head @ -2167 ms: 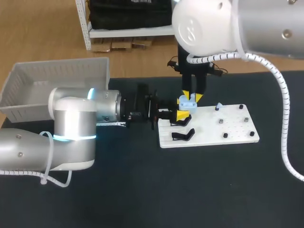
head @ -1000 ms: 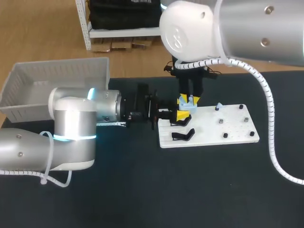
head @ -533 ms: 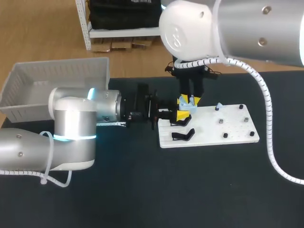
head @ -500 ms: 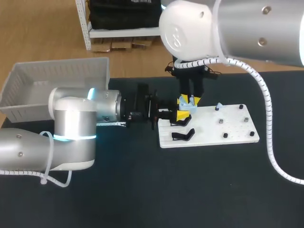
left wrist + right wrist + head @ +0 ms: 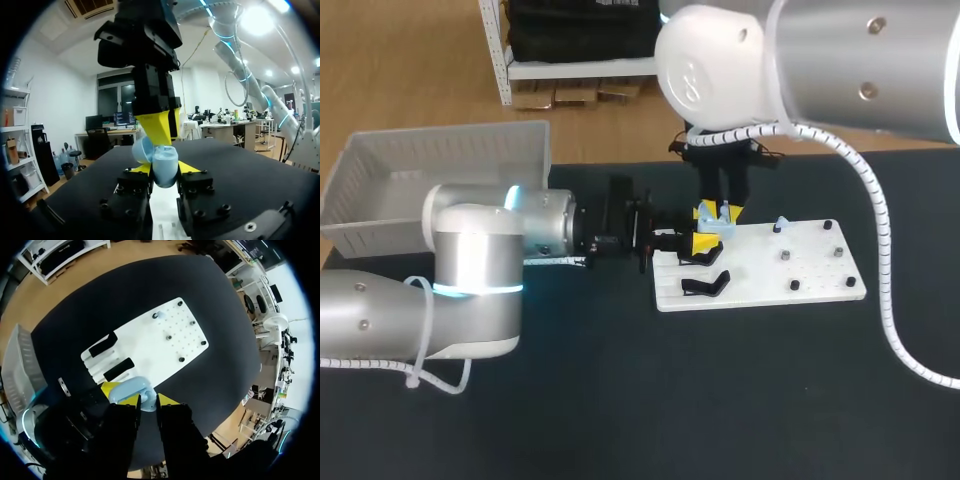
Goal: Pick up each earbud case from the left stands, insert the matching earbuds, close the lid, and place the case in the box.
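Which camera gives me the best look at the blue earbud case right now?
Left wrist view: the blue earbud case sits close up, held in the left gripper. Head view shows only a sliver under the right gripper; right wrist view shows its top.

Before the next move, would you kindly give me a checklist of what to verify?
1. Grip of left claw on case: ok, a tip on each side.
2. Open lid: ok, it seems swung aside.
3. Aim of right claw over case: ok.
4. An earbud in right claw: ok, it seems held.
5. The box in place, far left: ok.
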`<action>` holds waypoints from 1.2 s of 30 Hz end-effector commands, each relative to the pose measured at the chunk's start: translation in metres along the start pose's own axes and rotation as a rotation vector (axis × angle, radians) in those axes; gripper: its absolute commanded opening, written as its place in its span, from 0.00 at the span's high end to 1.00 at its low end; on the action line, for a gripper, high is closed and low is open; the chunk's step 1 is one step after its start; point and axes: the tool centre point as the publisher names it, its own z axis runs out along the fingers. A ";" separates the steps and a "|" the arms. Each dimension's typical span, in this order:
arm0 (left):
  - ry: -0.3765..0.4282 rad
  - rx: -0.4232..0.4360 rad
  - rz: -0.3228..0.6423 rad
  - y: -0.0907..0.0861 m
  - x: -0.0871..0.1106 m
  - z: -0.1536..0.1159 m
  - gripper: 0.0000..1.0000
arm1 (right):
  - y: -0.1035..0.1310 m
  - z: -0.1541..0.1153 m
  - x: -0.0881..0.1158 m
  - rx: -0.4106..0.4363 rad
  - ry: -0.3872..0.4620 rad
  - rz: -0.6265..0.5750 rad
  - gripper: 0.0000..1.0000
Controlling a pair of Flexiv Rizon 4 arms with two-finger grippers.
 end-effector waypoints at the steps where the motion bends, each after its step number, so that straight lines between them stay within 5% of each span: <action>1: -0.004 -0.006 0.004 -0.001 0.001 0.000 1.00 | 0.002 0.002 -0.002 0.004 0.001 0.001 1.00; 16: -0.004 -0.006 0.004 -0.001 0.001 0.000 1.00 | 0.003 0.004 -0.002 -0.013 0.028 0.002 0.98; 20: -0.004 -0.006 0.004 -0.001 0.001 0.000 1.00 | 0.001 0.001 0.001 -0.042 0.070 0.006 0.54; 21: -0.004 -0.006 0.004 -0.001 0.001 0.000 1.00 | 0.000 0.000 0.001 -0.048 0.080 0.003 0.30; 22: -0.004 -0.006 0.004 -0.001 0.001 0.000 1.00 | 0.000 -0.002 0.002 -0.059 0.090 0.003 0.25; 29: -0.004 -0.006 0.004 -0.001 0.001 0.000 1.00 | -0.023 -0.029 0.004 -0.220 0.142 -0.006 0.34; 33: -0.004 -0.006 0.004 -0.001 0.001 0.000 1.00 | -0.042 -0.042 -0.010 -0.352 0.079 -0.031 0.33; 36: -0.004 -0.006 0.004 -0.001 0.001 0.000 1.00 | -0.056 -0.045 -0.025 -0.451 -0.013 -0.068 0.12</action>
